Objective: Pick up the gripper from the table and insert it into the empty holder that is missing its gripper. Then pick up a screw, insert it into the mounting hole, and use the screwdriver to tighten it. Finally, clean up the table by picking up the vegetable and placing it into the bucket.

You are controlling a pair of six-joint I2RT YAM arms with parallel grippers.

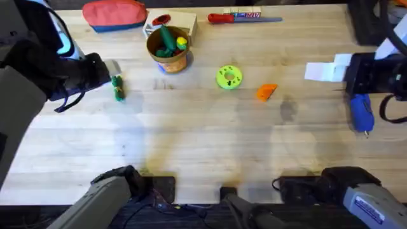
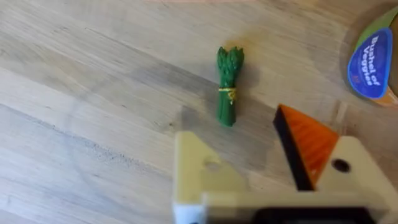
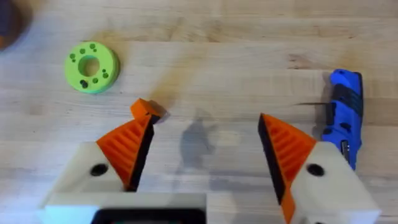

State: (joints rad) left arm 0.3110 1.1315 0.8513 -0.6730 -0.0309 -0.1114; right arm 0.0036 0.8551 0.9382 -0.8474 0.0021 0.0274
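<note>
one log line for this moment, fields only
left end effector: open above vegetable, one pad missing | right end effector: open, empty | gripper: loose on table | screwdriver: untouched

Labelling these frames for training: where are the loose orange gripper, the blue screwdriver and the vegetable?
gripper (image 1: 267, 92), overhead view, middle of the wedge.
screwdriver (image 1: 361, 112), overhead view, blue body.
vegetable (image 2: 227, 93), left wrist view, its yellow band.

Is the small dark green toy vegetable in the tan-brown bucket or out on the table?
Out. The dark green toy vegetable lies flat on the wooden table, apart from the tan-brown bucket, below the left gripper.
</note>
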